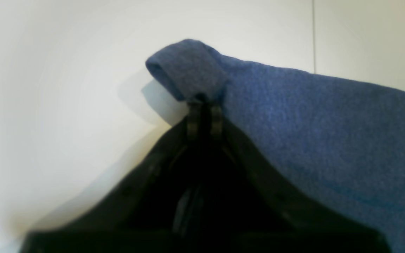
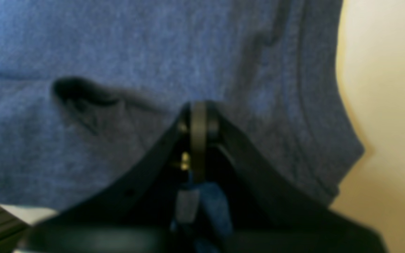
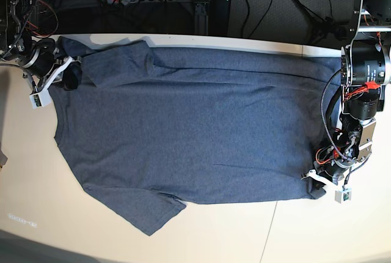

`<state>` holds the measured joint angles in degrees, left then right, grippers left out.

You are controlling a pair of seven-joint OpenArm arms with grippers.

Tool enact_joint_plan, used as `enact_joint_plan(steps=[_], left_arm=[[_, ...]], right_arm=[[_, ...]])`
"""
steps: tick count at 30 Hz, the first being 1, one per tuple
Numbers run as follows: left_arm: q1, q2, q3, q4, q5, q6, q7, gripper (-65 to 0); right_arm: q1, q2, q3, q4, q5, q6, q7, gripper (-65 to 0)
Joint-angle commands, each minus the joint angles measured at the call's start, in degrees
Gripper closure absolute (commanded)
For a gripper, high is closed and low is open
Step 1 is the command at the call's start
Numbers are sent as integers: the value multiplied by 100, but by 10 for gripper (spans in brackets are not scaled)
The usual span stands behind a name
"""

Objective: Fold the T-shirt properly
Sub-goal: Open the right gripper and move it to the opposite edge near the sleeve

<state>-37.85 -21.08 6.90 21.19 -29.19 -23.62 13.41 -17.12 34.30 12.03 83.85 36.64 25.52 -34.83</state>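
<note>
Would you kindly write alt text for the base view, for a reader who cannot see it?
A large heathered blue-grey cotton T-shirt lies spread flat, plain side up, across a white table. The right gripper hovers empty above its edge near a sleeve, and the left gripper pinches a hem corner.

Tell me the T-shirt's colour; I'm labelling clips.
Heathered blue-grey T-shirt, plain on the visible side; base view shows it best.
</note>
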Motion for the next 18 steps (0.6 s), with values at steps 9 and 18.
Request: enact_joint_plan(steps=[9,18], left_arm=[[-170,-72,-4,50,-13,-173,-74,0],[-168,-101,-4,50,-11,-173,83,0]], right_arm=[[153,109,275,1029,107,326,-127,0],[866,219,1355,1115,68,321,-103,0]])
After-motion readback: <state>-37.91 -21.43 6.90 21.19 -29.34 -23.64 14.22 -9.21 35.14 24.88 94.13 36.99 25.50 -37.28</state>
